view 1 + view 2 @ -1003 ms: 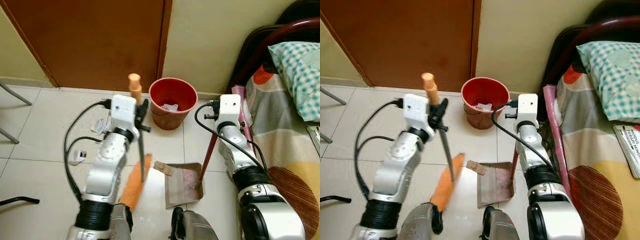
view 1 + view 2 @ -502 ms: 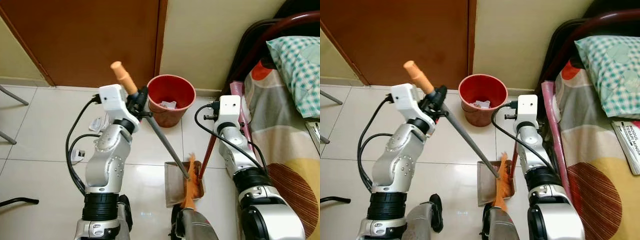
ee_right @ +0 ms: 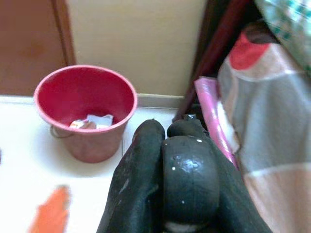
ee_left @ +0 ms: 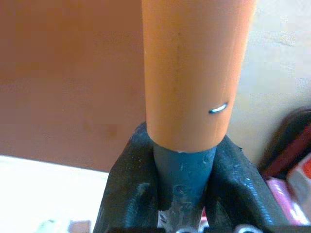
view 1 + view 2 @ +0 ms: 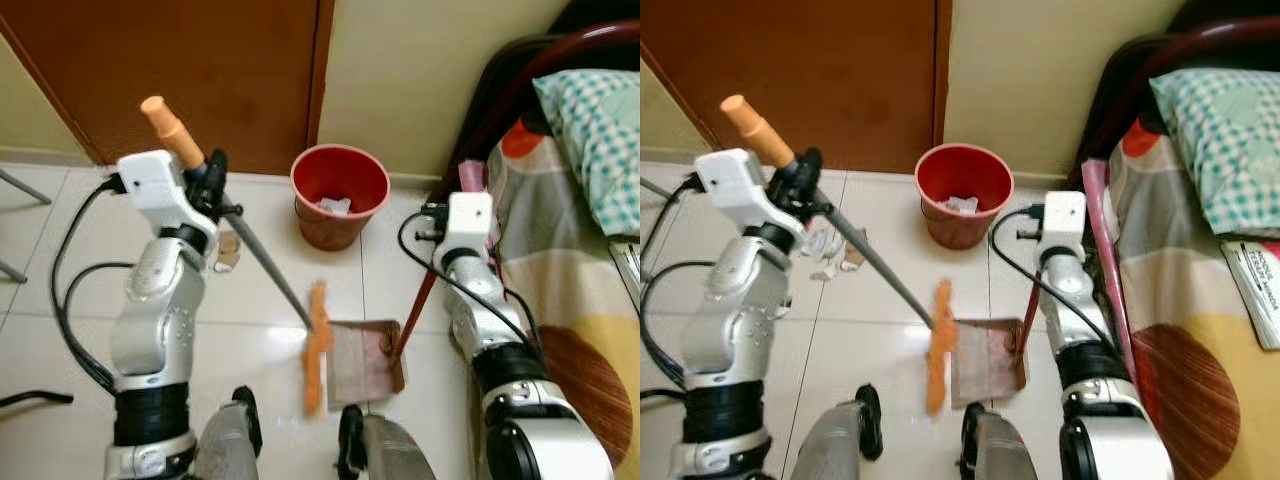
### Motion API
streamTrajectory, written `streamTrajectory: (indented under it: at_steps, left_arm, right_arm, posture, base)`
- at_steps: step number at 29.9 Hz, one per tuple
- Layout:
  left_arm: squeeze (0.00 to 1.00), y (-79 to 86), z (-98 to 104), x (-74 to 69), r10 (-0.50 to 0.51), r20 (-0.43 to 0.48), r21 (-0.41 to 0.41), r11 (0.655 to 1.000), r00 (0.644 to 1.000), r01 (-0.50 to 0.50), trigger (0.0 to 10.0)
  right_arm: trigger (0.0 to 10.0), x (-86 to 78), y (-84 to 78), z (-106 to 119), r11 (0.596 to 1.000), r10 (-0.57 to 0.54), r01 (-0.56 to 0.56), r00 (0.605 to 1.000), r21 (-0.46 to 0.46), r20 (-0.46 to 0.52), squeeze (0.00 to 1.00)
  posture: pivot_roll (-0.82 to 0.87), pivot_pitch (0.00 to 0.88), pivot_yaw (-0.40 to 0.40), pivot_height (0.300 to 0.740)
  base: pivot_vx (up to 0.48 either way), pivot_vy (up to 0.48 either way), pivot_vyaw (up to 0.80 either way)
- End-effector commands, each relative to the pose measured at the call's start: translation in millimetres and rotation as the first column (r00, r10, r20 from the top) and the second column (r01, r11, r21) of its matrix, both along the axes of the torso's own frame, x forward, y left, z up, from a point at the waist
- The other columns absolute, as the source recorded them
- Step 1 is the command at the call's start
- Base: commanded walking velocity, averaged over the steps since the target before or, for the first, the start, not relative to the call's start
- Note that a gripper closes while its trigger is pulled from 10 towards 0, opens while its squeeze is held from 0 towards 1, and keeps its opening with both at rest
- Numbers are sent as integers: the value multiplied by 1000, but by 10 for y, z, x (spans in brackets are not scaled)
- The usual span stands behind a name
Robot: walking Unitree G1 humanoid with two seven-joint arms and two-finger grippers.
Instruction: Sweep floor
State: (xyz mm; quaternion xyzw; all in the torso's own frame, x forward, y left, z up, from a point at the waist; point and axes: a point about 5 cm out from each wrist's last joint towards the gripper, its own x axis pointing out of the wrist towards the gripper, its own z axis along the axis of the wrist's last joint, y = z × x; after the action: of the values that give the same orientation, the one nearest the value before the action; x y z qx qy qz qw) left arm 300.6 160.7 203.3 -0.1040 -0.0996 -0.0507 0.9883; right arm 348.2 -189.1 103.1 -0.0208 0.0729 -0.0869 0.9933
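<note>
At upper left, the left gripper (image 5: 212,178) pinches the broom (image 5: 262,262) just below its orange grip, its orange head at the dustpan's (image 5: 360,357) left edge at lower centre. The right gripper (image 3: 167,160), fingers pressed together, holds the dustpan's red handle (image 5: 416,313); a red bucket (image 5: 340,195) stands above.

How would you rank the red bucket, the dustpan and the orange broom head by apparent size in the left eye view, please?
Largest to smallest:
1. red bucket
2. dustpan, though it lies nearer the camera, so its rank against the bucket is unsure
3. orange broom head, long but thin and blurred
</note>
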Motion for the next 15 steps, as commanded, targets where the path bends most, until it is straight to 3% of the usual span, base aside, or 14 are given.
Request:
streamTrajectory:
  at_steps: [1,3,11,15]
  left_arm:
    - [0,-1,10,-73,-21,6,-2,1000,1000,21,10000]
    - [0,69,-223,-176,6,-76,28,1000,997,-4,10000]
    - [0,-2,-480,-310,-21,-141,109,993,990,36,10000]
    - [0,-74,-518,-298,-50,-151,124,990,987,69,10000]
  right_arm:
    - [10000,-77,-77,-94,999,-31,31,999,37,-24,0]
    - [10000,-130,-102,-120,997,-40,41,999,68,-14,0]
    - [10000,-212,-74,-184,994,-20,21,1000,105,-12,0]
    - [10000,-187,-3,-168,989,-15,16,1000,146,-6,0]
  posture:
    - [54,239,-60,740]
    - [52,216,-45,740]
    - [61,173,-39,740]
    - [59,154,-23,740]
  base:
    - [0,0,0]
    - [0,0,0]
    - [0,0,0]
    - [0,0,0]
